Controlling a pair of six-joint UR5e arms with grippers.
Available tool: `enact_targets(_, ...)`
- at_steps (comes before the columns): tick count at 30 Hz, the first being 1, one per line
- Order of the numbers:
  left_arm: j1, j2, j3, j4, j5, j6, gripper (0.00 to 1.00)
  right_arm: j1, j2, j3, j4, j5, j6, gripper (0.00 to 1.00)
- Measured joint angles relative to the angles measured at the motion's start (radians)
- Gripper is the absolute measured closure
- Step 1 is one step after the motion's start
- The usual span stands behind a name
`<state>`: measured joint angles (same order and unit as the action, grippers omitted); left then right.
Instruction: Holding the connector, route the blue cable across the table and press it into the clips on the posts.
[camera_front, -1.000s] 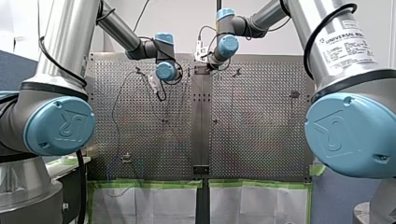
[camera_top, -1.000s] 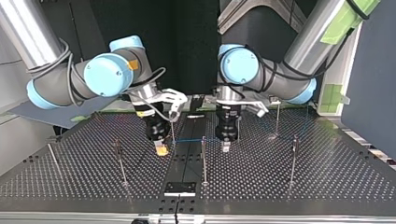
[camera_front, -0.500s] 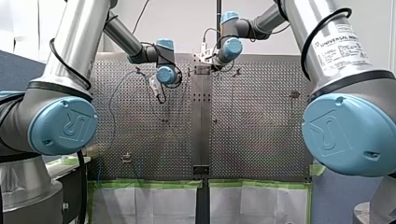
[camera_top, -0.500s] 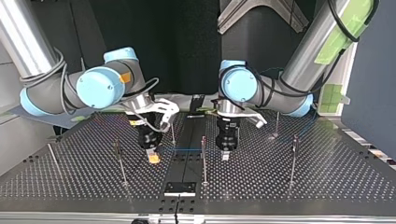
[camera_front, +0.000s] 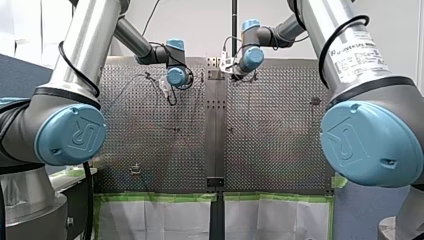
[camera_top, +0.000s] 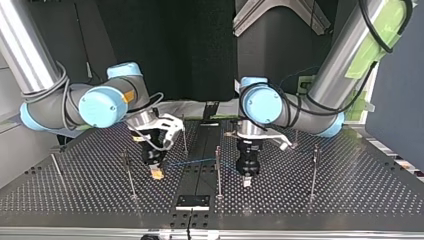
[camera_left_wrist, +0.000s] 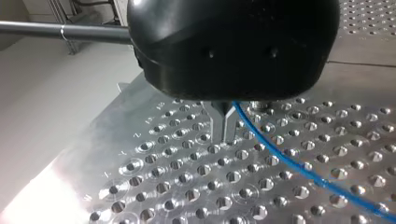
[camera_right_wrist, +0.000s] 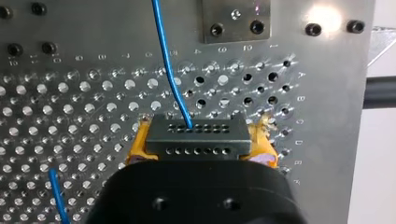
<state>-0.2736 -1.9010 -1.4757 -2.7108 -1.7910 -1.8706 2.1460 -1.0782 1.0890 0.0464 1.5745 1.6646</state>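
My right gripper (camera_right_wrist: 201, 142) has its yellow pads (camera_right_wrist: 140, 145) shut on a dark grey connector (camera_right_wrist: 196, 127). The blue cable (camera_right_wrist: 170, 79) leaves the connector's upper row of holes. In the top view this gripper (camera_top: 157, 173) hangs just over the table at the left, and the cable (camera_top: 192, 161) stretches from it past a thin clip post (camera_top: 217, 170) to my left gripper (camera_top: 247, 181). The left gripper's metal fingers (camera_left_wrist: 223, 133) are shut, and the cable (camera_left_wrist: 289, 163) comes out at their base and trails down over the perforated plate.
More thin posts stand around the plate (camera_top: 129, 175) (camera_top: 314, 170) (camera_top: 184, 135) (camera_top: 55, 167). A small black block (camera_top: 193, 202) sits on the centre rail near the top view's front edge. A bolted metal plate (camera_right_wrist: 236, 21) lies ahead of the connector.
Both grippers have moved toward the top view's near edge, carrying the cable with them. My right gripper also shifted to that view's left. The grips are unchanged.
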Motion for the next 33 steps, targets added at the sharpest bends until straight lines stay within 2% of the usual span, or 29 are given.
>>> enact_targets(4,0.001,0.000,0.000,-0.030,0.000,0.004,1.00,-0.007,0.002,0.000,0.001,-0.004,0.000,1.00)
enact_targets(5,0.000,0.000,0.000,-0.037,0.000,0.004,0.90,-0.007,0.002,0.000,0.001,-0.004,0.000,1.00)
enact_targets(6,-0.001,0.000,0.000,-0.044,0.000,0.005,0.90,-0.008,0.002,0.000,0.002,-0.005,0.000,1.00)
enact_targets(8,-0.003,0.001,0.000,-0.062,0.000,0.006,0.63,-0.008,0.002,0.000,0.003,-0.005,0.000,1.00)
enact_targets(9,-0.004,0.001,0.000,-0.070,0.000,0.008,0.63,-0.008,0.002,0.000,0.004,-0.005,0.000,1.00)
enact_targets(11,-0.007,0.002,0.000,-0.088,-0.001,0.017,0.34,-0.008,0.002,0.000,0.005,-0.004,0.000,1.00)
enact_targets(12,-0.008,0.002,-0.001,-0.096,-0.001,0.022,0.34,-0.008,0.002,0.000,0.006,-0.004,0.001,1.00)
enact_targets(13,-0.009,0.002,-0.001,-0.105,0.000,0.030,0.02,-0.008,0.002,0.001,0.007,-0.003,0.004,1.00)
enact_targets(17,-0.015,0.005,-0.002,-0.135,-0.009,0.058,0.00,-0.009,0.003,0.007,0.009,-0.001,0.019,1.00)
enact_targets(22,-0.029,0.034,-0.018,-0.182,-0.041,0.092,0.00,-0.014,0.003,0.032,0.009,0.002,0.022,1.00)
enact_targets(33,-0.056,0.121,-0.103,-0.259,-0.049,0.087,0.00,-0.032,0.005,0.083,0.007,0.010,0.023,1.00)
